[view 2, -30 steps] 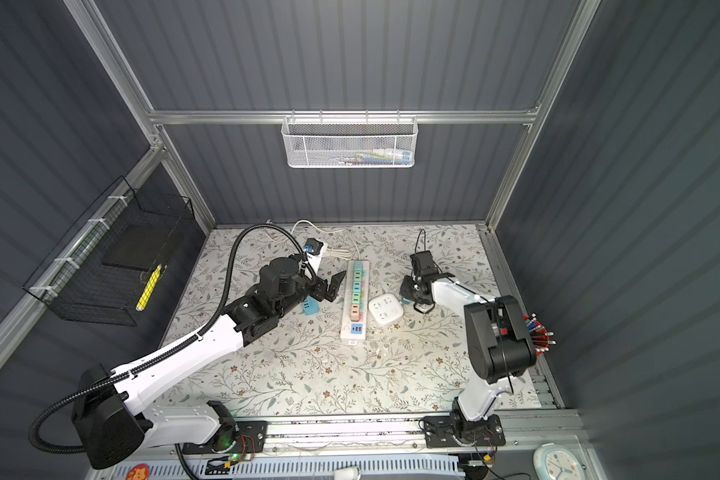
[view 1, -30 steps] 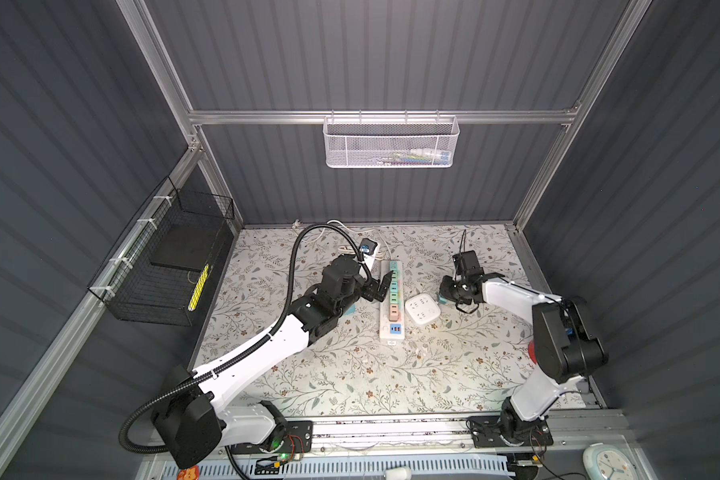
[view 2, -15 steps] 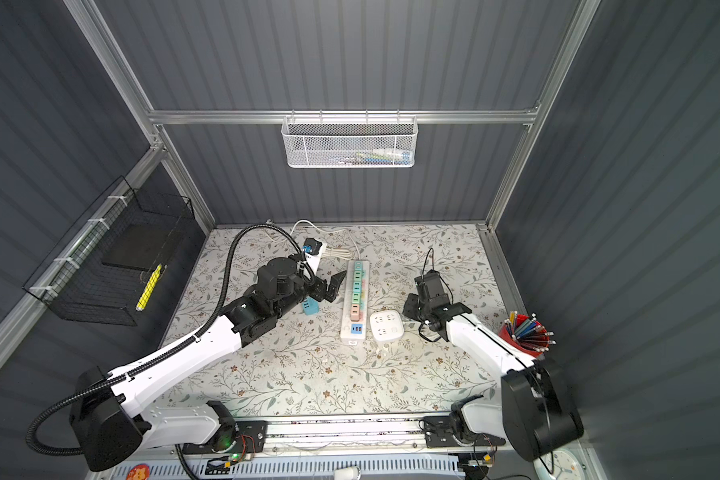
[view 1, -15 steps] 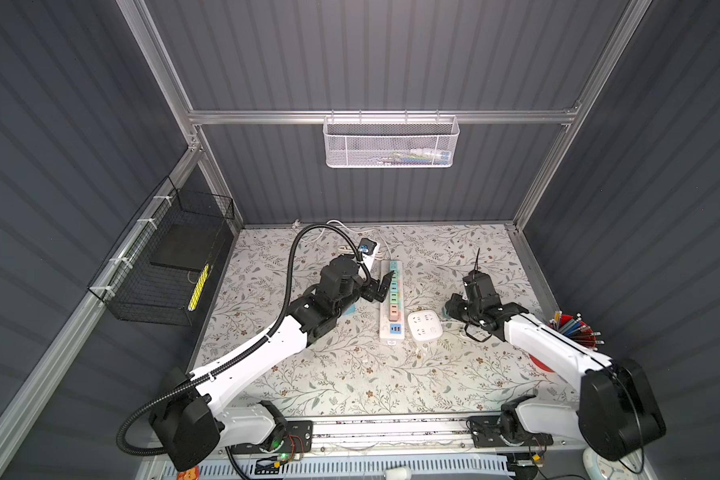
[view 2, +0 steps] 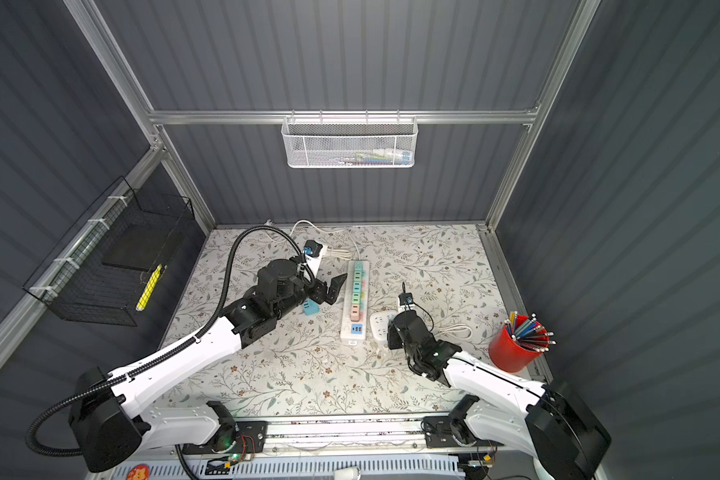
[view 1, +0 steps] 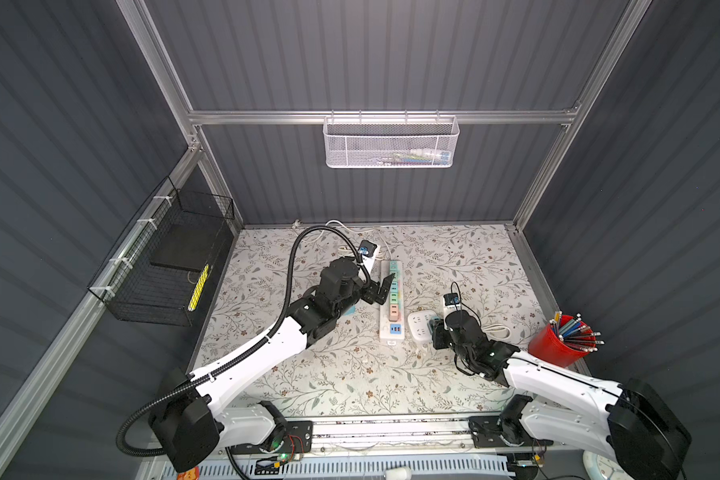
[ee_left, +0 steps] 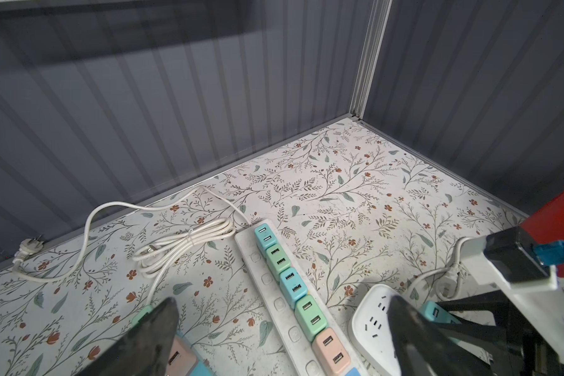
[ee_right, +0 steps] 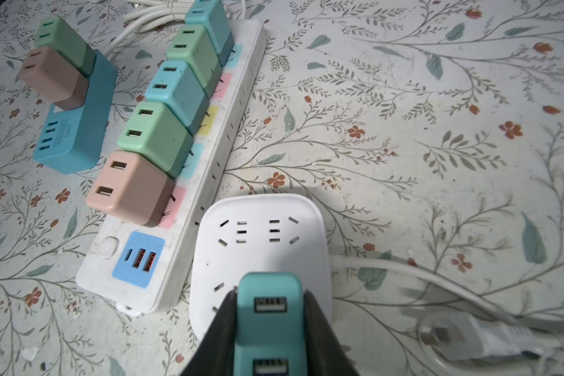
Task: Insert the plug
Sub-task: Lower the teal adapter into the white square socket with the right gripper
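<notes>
Your plug (ee_right: 269,328), the teal USB block, sits clamped in the right gripper (ee_right: 270,294), jaws narrow on its two sides. In a top view it shows right of centre (view 1: 435,323), at the right edge of the white socket (view 1: 419,326). The wrist view puts it over the socket's near rim; its prongs are hidden, so you cannot tell whether they touch the face.

This looks like the alignment step: gripped, carried over, not yet seated. Next, line the prongs up with one slot pair and press straight down. The socket lies loose on the counter (view 1: 350,374), touching the long strip (view 1: 391,332), so a slanted push may slide it.

Your left gripper (view 1: 382,287) hangs wide, holding nothing, at the strip's left side, free to brace.
</notes>
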### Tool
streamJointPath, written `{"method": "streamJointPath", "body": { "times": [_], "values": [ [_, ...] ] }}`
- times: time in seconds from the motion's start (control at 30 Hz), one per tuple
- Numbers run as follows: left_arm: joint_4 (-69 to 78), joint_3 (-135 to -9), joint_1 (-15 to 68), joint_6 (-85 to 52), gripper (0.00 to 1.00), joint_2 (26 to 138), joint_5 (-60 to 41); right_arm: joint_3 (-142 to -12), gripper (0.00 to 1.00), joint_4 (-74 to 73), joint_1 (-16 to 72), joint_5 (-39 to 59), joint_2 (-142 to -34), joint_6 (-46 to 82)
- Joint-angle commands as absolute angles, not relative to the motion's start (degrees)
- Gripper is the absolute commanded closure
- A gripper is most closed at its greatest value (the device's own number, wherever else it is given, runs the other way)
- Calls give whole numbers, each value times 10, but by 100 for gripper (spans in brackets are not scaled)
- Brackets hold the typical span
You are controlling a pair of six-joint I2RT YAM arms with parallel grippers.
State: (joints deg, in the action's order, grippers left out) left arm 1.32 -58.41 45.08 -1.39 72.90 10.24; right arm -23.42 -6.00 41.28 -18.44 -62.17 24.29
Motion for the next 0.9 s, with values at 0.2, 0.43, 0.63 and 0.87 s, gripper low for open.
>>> {"method": "streamJointPath", "body": {
  "times": [0.2, 0.43, 0.63, 0.87],
  "values": [
    [26, -576, 458, -20, 0, 713, 96, -239, 81, -115, 428, -210, -657, 235],
    [25, -577, 459, -18, 0, 715, 99, -230, 81, -117, 450, -212, -656, 245],
    [25, -577, 461, -17, 0, 714, 102, -224, 81, -115, 456, -216, -669, 256],
    [25, -575, 461, -16, 0, 714, 104, -227, 81, -98, 461, -251, -677, 238]
  ]
}}
